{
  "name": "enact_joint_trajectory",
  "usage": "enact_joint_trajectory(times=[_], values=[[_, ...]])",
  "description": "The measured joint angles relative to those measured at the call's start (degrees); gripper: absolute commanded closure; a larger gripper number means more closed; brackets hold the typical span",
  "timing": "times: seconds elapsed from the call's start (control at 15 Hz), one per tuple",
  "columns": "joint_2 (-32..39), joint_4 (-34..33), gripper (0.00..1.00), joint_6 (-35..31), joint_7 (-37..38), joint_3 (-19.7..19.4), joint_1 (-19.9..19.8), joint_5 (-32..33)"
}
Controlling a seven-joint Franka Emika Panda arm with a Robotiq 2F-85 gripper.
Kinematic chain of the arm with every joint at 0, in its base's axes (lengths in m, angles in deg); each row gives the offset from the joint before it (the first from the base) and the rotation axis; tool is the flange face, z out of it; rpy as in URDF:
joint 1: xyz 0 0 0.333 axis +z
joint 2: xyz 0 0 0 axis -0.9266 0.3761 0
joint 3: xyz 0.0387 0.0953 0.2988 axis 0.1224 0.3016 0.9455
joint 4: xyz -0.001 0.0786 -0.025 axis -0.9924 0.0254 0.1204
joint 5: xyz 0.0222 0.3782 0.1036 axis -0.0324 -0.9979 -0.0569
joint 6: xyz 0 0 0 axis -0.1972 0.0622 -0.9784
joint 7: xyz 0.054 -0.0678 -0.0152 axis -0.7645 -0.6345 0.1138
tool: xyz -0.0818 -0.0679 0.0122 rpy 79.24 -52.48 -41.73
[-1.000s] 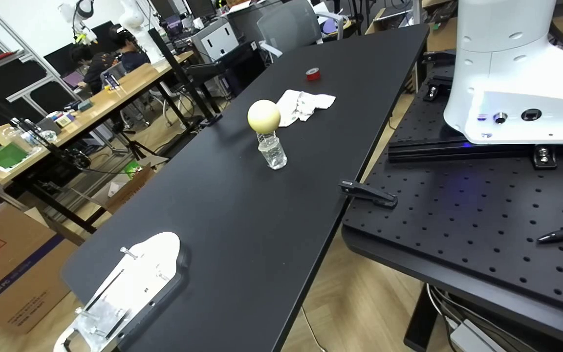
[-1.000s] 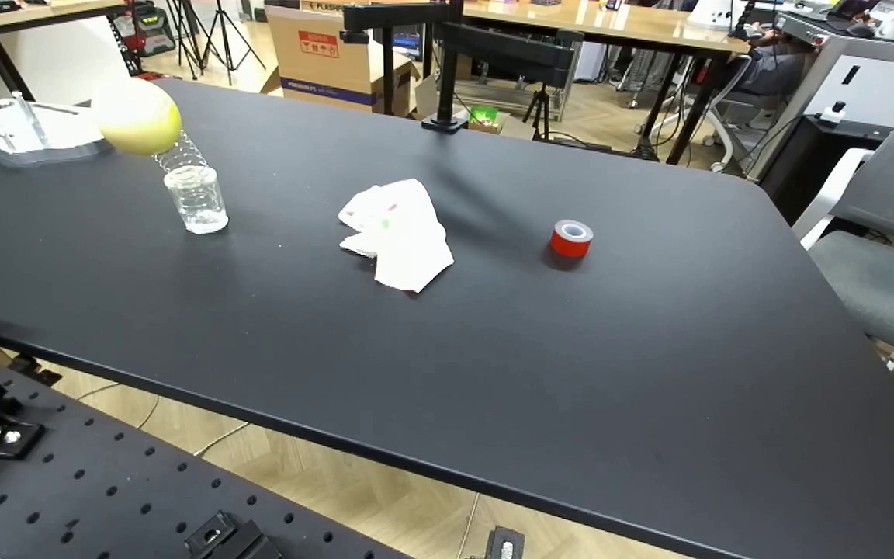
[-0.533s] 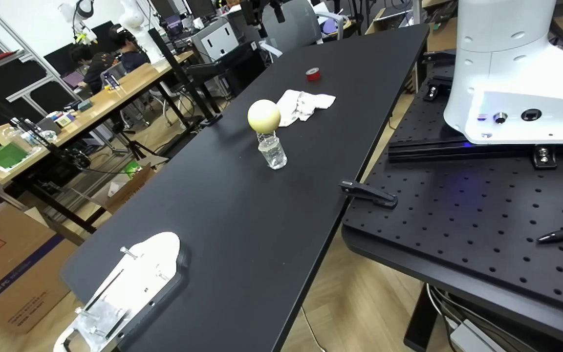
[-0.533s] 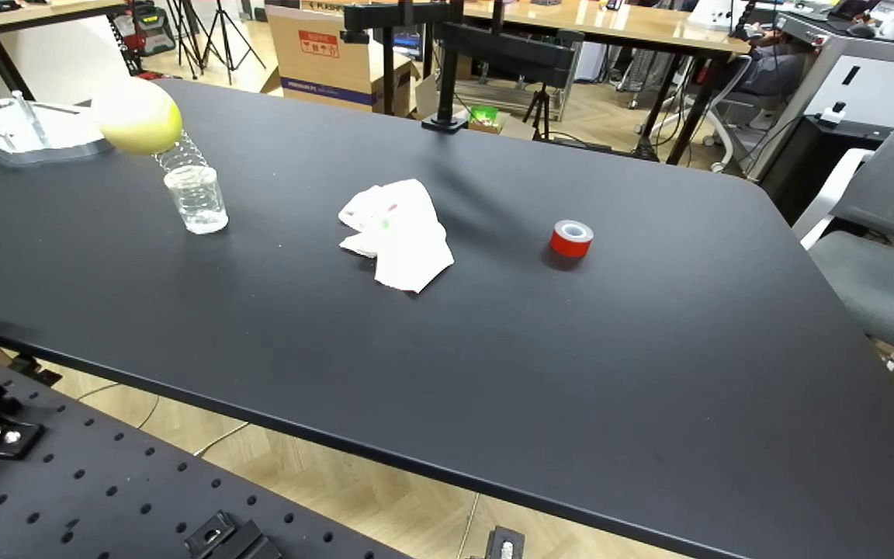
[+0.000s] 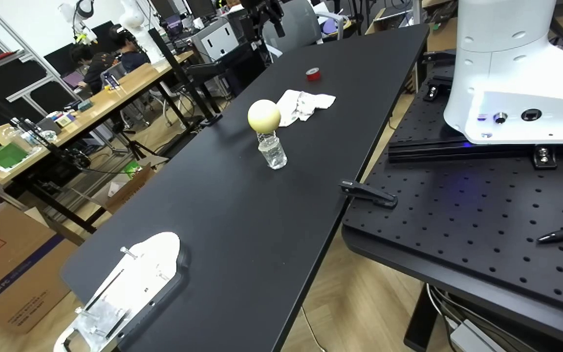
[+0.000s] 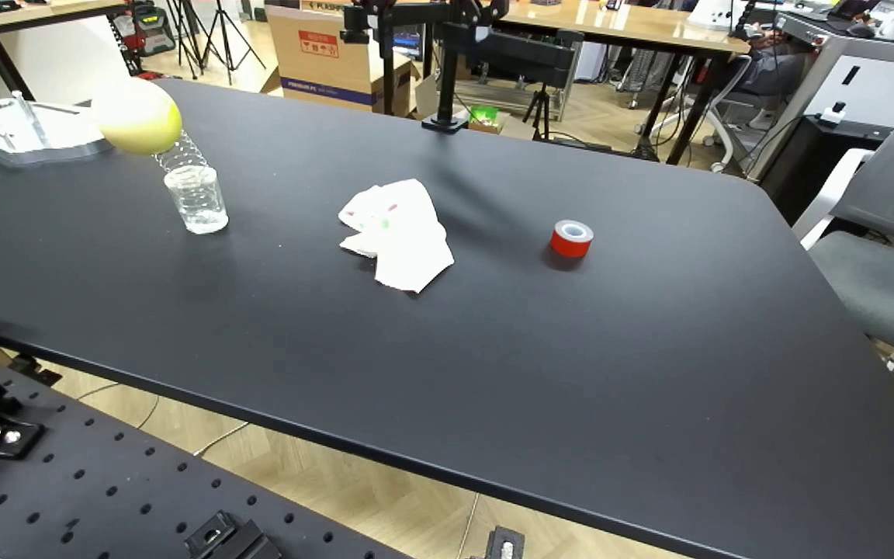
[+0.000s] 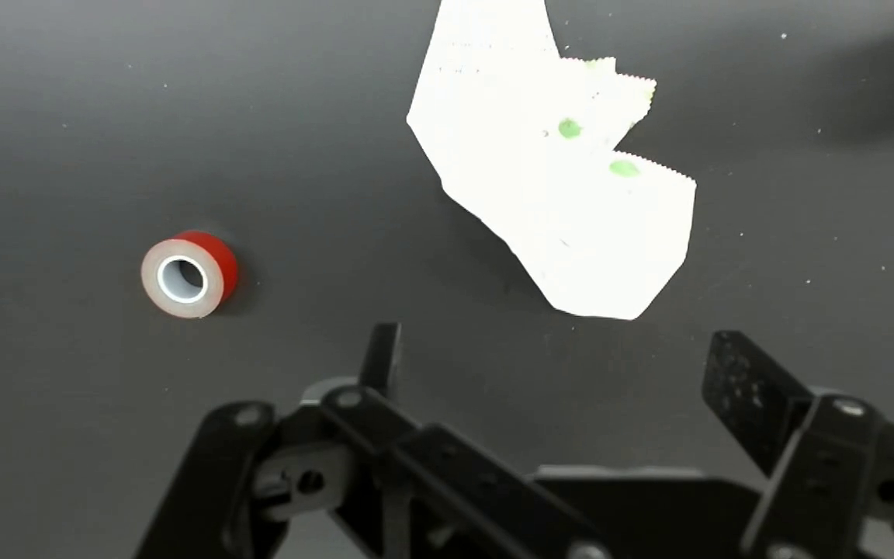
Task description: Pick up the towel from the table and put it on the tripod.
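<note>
In wrist view, gripper (image 7: 556,341) sat at bottom of frame, jaws apart. Towel (image 7: 544,175) lay upper centre; tape roll (image 7: 218,264), middle left.

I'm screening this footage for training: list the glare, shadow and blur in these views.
Wrist view: towel overexposed to near white, end effector soft in the foreground, dark shadow at upper right. In an exterior view: ball washed out at its upper left, soft shadow by the tape. Also in an exterior view: blue glow on the pegboard.
</note>
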Motion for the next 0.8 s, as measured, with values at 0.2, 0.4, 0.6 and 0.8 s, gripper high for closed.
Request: enact_joint_trajectory(times=[0.2,0.4,0.6,0.8], values=[[1.3,0.4,0.00,-1.4,-0.1,0.1,0.0,0.3],[3.9,1.1,0.00,-4.6,-0.1,0.3,0.1,2.2],[6.9,1.2,0.00,-7.3,-0.1,0.6,0.3,3.7],[9.7,1.4,0.00,-9.4,-0.1,0.9,0.9,4.9]])
